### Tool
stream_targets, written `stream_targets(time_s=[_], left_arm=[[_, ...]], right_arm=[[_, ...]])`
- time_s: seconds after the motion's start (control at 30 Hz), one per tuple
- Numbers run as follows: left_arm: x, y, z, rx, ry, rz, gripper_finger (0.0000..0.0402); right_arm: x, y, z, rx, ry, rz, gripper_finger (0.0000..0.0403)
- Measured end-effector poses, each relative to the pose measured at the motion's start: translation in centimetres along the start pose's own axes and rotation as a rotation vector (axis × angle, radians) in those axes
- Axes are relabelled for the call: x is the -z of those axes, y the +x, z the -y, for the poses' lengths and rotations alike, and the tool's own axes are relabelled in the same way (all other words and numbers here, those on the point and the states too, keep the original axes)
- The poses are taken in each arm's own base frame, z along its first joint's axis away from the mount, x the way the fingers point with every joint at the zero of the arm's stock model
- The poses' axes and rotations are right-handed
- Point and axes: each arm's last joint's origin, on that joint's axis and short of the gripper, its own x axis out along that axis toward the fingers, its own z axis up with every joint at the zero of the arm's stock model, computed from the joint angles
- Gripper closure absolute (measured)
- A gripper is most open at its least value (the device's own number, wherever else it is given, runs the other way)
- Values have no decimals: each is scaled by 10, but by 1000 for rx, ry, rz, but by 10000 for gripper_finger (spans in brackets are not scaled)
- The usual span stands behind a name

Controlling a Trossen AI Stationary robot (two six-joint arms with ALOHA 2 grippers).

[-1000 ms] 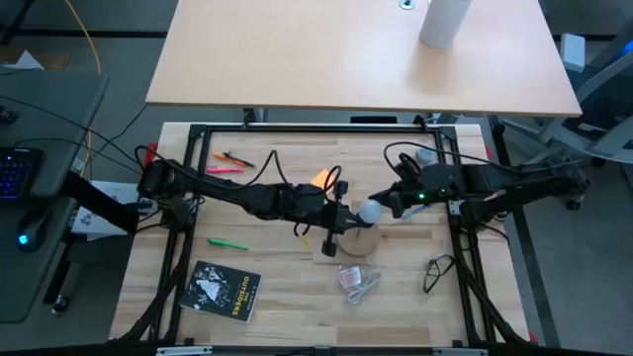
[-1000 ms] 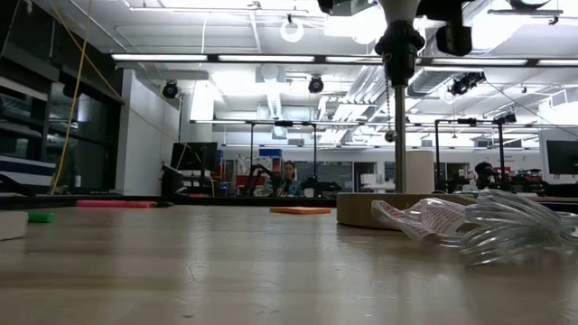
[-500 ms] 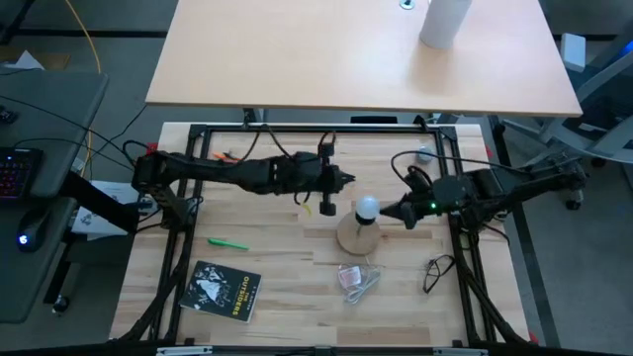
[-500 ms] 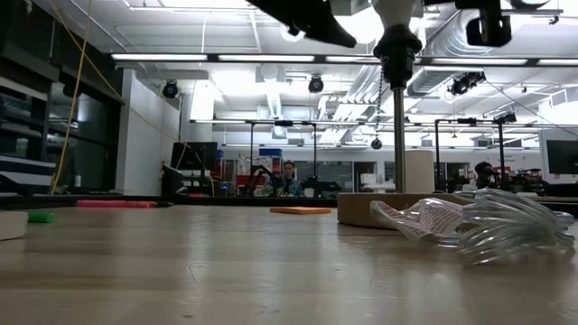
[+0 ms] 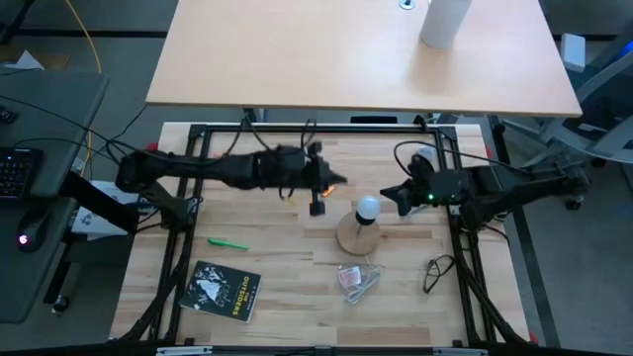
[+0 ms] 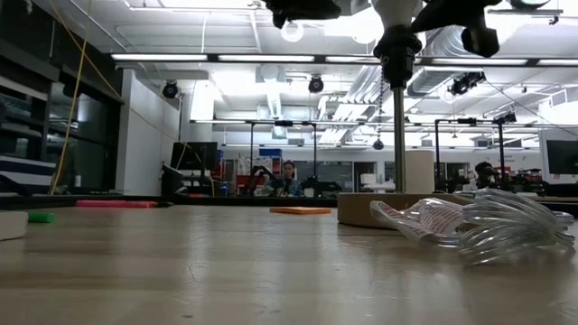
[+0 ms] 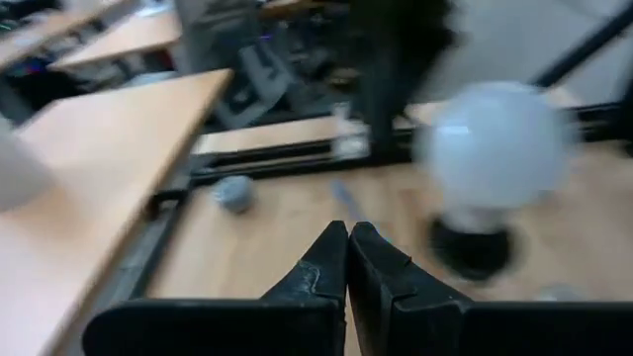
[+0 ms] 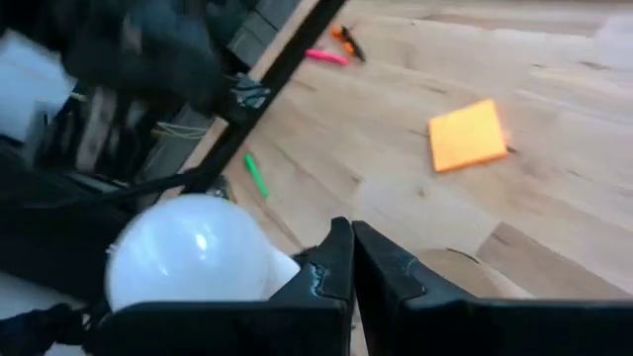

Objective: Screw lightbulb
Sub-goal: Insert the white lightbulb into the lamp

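Both sets of jaws are pressed together and empty, left gripper [image 5: 337, 183] and right gripper [image 5: 390, 194] flanking the small white frosted globe lightbulb [image 5: 368, 208] seated atop the tan round wooden disc [image 5: 358, 235], so any further tightening likely needs a gentle, centred regrip.

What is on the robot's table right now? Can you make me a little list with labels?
bulb: the lightbulb stands up in the socket of the round wooden base
left gripper: shut, holding nothing, off to one side of the bulb
right gripper: shut, holding nothing, close to the bulb on the other side
near the base: clear plastic packet
also on the table: orange note, green marker, black booklet, glasses
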Motion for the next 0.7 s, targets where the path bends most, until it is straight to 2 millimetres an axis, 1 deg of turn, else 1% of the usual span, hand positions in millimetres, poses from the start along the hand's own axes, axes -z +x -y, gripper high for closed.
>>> stream_targets(time_s=[0.1, 0.2, 0.33, 0.47, 0.6, 0.7], left_arm=[[-2, 5, 29, 74, 11, 38, 402], [-1, 15, 54, 138, 23, 90, 402], [2, 30, 75, 210, 27, 159, 402], [11, 44, 86, 285, -10, 172, 402], [18, 54, 89, 294, -15, 166, 402], [18, 59, 87, 270, -14, 161, 401]], right_arm=[[-9, 3, 4, -13, -16, 1, 403], [-14, 7, 7, -18, -17, -12, 403], [-22, 14, 10, -43, -13, -31, 403], [-27, 26, 11, -60, -7, -40, 403], [-30, 40, 8, -105, 4, -57, 403], [-31, 45, 5, -138, 5, -63, 403]])
